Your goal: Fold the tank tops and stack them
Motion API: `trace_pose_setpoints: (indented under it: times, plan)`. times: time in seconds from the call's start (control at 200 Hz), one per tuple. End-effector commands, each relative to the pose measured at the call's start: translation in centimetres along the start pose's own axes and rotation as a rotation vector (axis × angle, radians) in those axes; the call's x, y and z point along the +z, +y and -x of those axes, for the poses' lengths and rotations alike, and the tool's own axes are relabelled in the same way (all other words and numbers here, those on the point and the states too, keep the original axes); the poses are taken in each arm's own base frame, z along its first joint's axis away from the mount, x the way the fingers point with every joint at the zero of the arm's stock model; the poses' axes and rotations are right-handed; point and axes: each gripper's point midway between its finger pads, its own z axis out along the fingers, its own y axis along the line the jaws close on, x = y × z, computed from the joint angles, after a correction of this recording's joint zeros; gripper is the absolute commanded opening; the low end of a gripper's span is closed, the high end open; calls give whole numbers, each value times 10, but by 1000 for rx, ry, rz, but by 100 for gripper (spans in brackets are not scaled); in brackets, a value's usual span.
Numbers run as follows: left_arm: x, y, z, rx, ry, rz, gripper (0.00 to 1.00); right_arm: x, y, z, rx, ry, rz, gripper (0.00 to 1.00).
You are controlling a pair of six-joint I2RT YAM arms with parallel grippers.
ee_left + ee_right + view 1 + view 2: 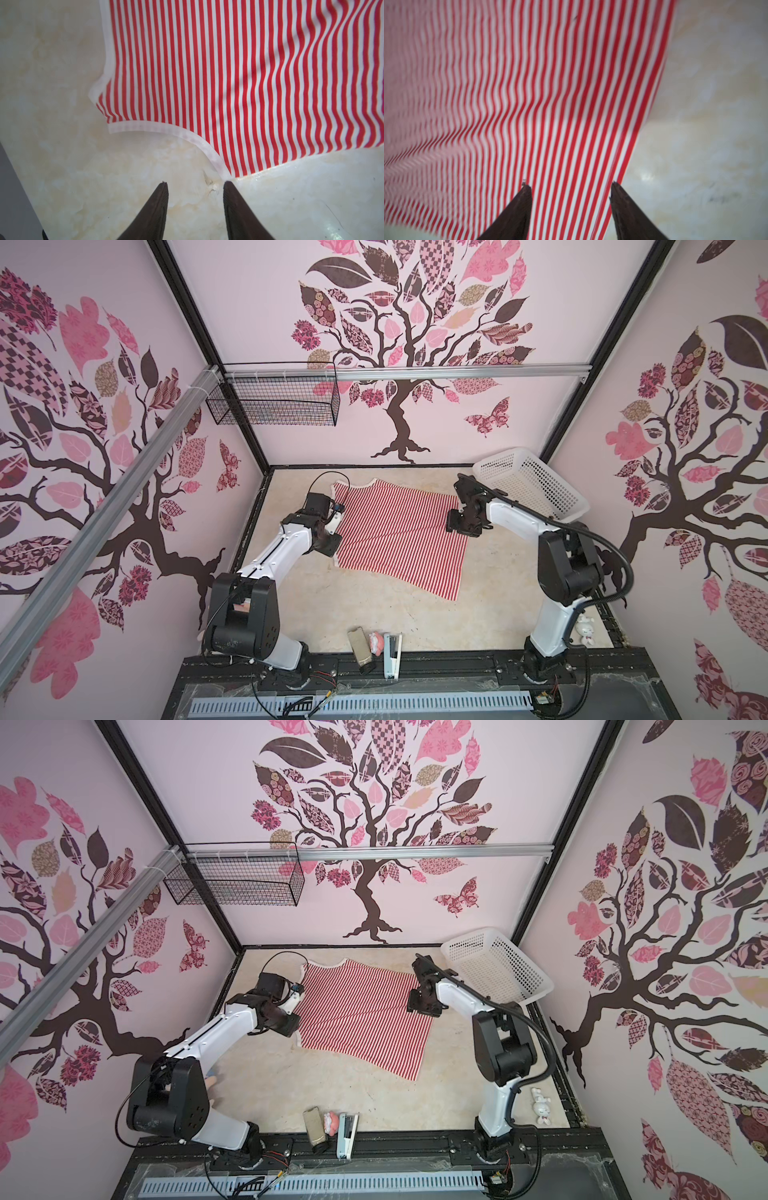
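Tank top (399, 535) flat; left hand (196, 184) parted, empty, beside its trim; right hand (570, 185) parted, empty, over striped edge.

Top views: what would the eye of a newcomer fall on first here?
The red-and-white striped tank top, spread flat in the middle of the table, draws the eye first. The left end effector is open just off its white-trimmed edge, and the right end effector is open over its stripes. A white basket sits tilted in the far right corner, and dark trees with pink leaves cover the walls.
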Motion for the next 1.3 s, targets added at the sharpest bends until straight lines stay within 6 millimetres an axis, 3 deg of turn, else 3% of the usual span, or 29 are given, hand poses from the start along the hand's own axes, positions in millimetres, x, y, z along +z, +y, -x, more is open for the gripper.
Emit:
trace_pose_setpoints:
  times: [0.0,0.09,0.215,0.38,0.55,0.806,1.016,1.171,1.296]
  plan:
    - [7,25,38,-60,-86,28,47,-6,39,-54,-36,54,92,63]
    - [30,38,49,-94,-45,10,47,-1,46,-100,-69,98,89,63]
    - [65,52,58,-128,11,4,46,4,47,-139,-67,146,140,63]
    - [101,64,52,-121,86,52,45,16,25,-167,-28,187,123,62]
    - [109,63,28,-113,151,76,44,19,-3,-186,-23,201,52,63]
    - [94,54,-15,-100,196,83,44,13,-45,-179,-80,167,-141,62]
    - [68,40,-40,-108,188,61,44,4,-64,-165,-78,138,-184,62]
    - [52,28,-58,-120,178,41,44,-1,-68,-156,-58,128,-156,62]
    - [44,14,-75,-126,172,9,44,-3,-53,-151,-72,130,-92,63]
